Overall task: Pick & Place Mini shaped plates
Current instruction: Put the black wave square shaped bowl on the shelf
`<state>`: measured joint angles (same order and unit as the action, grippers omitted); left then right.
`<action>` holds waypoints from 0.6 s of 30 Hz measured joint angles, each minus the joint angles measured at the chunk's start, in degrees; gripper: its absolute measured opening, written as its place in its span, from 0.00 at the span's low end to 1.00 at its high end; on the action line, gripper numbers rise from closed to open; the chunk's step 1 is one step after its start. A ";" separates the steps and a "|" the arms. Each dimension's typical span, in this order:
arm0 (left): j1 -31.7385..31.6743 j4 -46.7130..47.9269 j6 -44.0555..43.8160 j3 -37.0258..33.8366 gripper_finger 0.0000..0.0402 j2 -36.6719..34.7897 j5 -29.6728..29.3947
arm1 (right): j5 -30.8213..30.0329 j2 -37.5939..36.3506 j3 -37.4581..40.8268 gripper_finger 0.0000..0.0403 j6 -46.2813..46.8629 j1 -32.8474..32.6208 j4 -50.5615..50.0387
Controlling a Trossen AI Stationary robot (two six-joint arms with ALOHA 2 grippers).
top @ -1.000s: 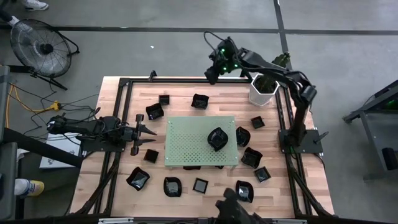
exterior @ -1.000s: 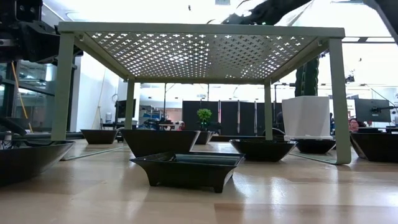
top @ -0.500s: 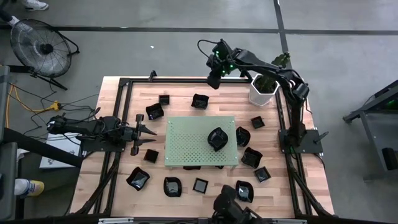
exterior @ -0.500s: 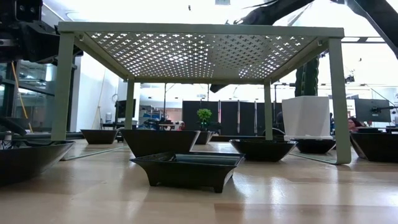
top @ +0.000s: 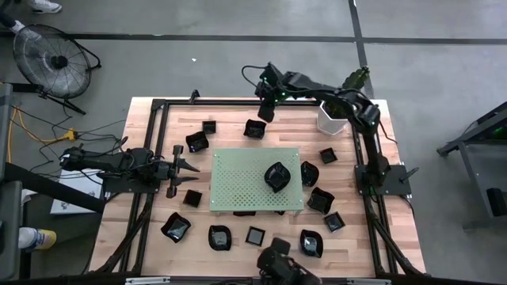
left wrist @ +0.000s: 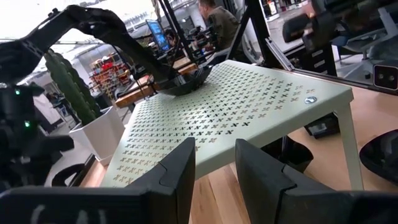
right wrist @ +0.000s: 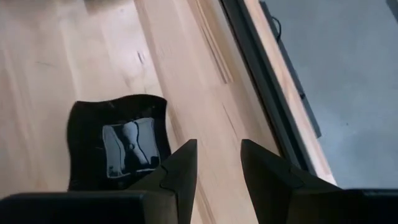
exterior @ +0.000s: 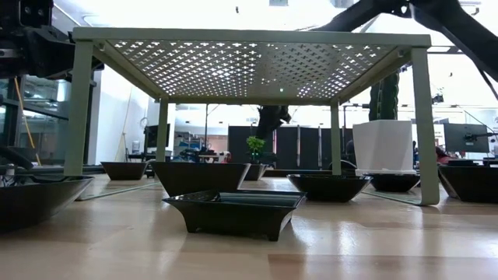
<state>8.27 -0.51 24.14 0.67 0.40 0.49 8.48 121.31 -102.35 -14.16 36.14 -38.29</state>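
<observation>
Several small glossy black mini shaped plates lie scattered on the wooden table around a green perforated board that stands on its legs. One plate sits on the board's top. My right gripper hangs open near the table's far edge. It slants down just beyond a square wavy-edged plate, which lies flat on the wood in the right wrist view, beside the fingers. In the low view this gripper shows behind the board's legs. My left gripper waits open and level at the table's left side, pointing at the board.
A white hexagonal pot with a cactus stands at the far right corner, close to my right arm. A black metal frame runs along the table's edges. Black plates ring the board on all sides, with several along the near edge.
My right gripper has come down toward the square plate near the table's far edge, shifting a little toward the table's left and rolling about its own axis. In the low view it has dropped into sight behind the board. Its fingers stay open.
</observation>
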 joint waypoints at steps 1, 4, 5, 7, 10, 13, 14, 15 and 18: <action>0.02 0.00 0.00 0.00 0.28 0.00 0.00 | -0.14 0.58 0.00 0.29 0.02 -0.16 0.02; 0.02 0.02 0.00 0.00 0.28 0.00 0.00 | -1.37 1.88 0.02 0.29 0.09 -0.35 0.00; 0.01 0.01 0.00 0.00 0.28 0.00 0.00 | -1.62 2.26 0.02 0.29 0.11 -0.45 0.03; 0.00 0.00 0.00 0.00 0.28 0.00 0.00 | -1.87 2.87 0.02 0.29 0.11 -0.53 0.01; 0.00 0.01 0.00 0.00 0.28 0.00 -0.01 | -1.91 3.66 0.02 0.29 0.11 -0.70 0.01; 0.00 0.00 0.00 0.00 0.28 0.00 -0.02 | -1.73 4.15 0.02 0.29 0.16 -0.85 0.03; 0.02 0.02 0.00 0.00 0.28 0.00 0.00 | -1.72 4.36 0.02 0.29 0.16 -0.92 0.03; 0.00 0.00 0.00 0.00 0.28 0.00 0.00 | -1.70 4.59 0.02 0.29 0.18 -0.92 0.03; 0.02 0.01 0.00 0.00 0.28 0.00 0.00 | -1.25 5.36 0.02 0.29 0.60 -0.94 0.00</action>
<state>8.29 -0.50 24.14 0.67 0.40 0.49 7.23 126.67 -102.32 -13.55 35.20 -38.29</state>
